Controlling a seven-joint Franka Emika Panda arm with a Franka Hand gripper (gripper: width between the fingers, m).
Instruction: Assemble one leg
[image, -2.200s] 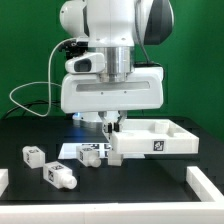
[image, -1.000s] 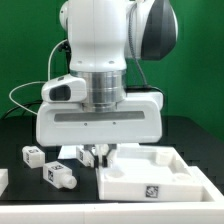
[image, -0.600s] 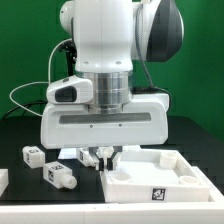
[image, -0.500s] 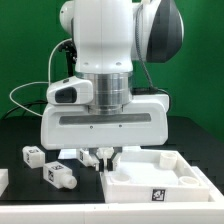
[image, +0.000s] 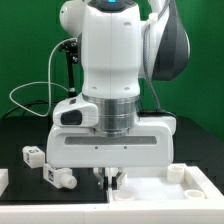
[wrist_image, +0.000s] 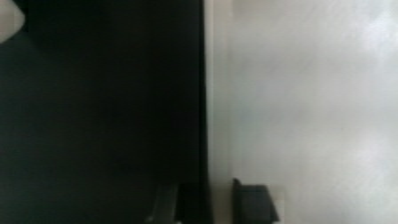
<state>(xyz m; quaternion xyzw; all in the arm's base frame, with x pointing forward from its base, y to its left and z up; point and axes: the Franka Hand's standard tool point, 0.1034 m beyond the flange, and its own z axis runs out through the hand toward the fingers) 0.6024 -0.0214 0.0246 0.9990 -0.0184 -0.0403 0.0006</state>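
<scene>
Gripper (image: 112, 179) jaws nearly closed, seemingly pinching rim of white panel (image: 195, 188); no leg held. Nearest leg (image: 58, 176) lies loose at exterior view's left, another leg (image: 33, 155) behind it. Prob. panel-placing step; next: release, reach left for leg.

A black table (image: 22, 138) carries loose furniture parts: one white, tag-marked leg (image: 33, 155) lies near the exterior view's left edge, and a second leg (image: 58, 177) lies just beside it, closer to the camera. A large white rimmed panel (image: 200, 185) sits toward the exterior view's right. Another white piece (image: 3, 180) is cut off at the left edge.
</scene>
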